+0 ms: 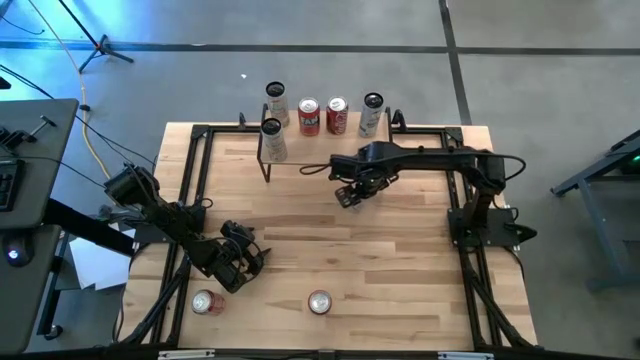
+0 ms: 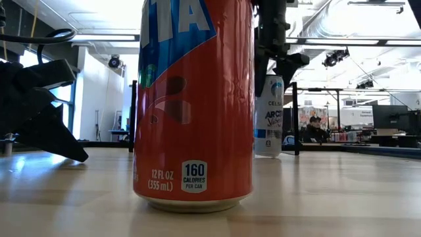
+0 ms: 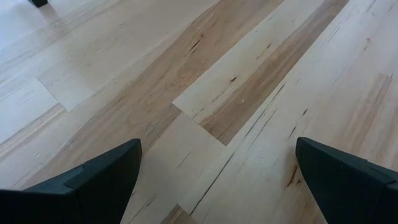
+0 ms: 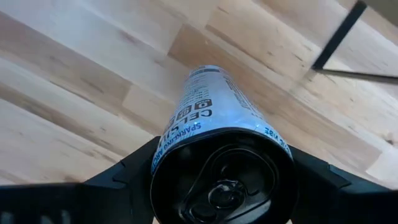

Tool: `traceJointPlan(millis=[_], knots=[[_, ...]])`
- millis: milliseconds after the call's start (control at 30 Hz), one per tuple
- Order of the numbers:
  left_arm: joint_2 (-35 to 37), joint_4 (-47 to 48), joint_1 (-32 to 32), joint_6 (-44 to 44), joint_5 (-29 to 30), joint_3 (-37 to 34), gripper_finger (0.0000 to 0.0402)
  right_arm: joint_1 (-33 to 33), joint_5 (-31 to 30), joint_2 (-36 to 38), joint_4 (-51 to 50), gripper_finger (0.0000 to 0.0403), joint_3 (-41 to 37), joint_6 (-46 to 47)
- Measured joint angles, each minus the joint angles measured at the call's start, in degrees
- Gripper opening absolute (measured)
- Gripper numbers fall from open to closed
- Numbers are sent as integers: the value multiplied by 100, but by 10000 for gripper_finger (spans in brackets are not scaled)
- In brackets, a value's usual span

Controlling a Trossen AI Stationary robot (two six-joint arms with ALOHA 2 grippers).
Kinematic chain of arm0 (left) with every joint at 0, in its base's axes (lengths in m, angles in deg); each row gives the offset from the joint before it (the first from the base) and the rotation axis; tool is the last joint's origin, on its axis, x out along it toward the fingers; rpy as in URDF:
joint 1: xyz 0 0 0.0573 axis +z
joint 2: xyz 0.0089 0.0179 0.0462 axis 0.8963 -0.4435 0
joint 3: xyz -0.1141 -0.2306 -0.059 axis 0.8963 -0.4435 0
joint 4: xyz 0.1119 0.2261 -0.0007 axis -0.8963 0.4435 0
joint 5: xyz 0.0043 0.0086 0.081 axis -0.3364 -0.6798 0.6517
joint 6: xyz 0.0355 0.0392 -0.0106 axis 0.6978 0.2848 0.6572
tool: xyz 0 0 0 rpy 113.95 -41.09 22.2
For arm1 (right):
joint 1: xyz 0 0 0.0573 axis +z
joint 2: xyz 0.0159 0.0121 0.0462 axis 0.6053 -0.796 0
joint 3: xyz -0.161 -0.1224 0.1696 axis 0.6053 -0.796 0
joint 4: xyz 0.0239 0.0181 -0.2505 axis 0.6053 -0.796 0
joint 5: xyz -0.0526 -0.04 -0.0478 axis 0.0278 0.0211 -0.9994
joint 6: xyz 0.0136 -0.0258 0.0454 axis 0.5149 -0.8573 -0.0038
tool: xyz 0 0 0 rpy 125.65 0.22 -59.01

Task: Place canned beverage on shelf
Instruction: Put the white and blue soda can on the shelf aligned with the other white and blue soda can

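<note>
Right tool (image 4: 221, 186) gripping slim white can (image 4: 217, 118) – base visible, left tool (image 3: 217, 180) open, red can (image 2: 194, 99) cut off

Robotics lab / open industrial workspace.
- Light butcher-block wooden tabletop (image 1: 340, 250) with black metal rails, centre of high view; stands on grey polished concrete floor (image 1: 300, 40).
- Yellow cable (image 1: 92, 140) and black tripod stand (image 1: 105, 48), upper left of high view.
- Black desk with equipment (image 1: 25, 150), left edge.
- Low view: exposed silver ceiling ducts (image 2: 329, 23), strip lighting (image 2: 105, 37), dark monitors (image 2: 388, 117) right background; seated person (image 2: 314, 130) centre right.
</note>
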Motion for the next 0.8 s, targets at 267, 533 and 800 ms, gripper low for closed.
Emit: traceJointPlan(millis=[267, 533, 800], knots=[[0, -1, 1, 0, -2, 0, 400, -59, -1, -7, 146, 287, 2, -1], [0, 0, 1, 0, -2, 1, 400, -29, -162, -11, 173, 292, 2, -2], [0, -1, 0, 0, -2, 2, 400, 313, -523, -13, 141, 325, 2, -221]])
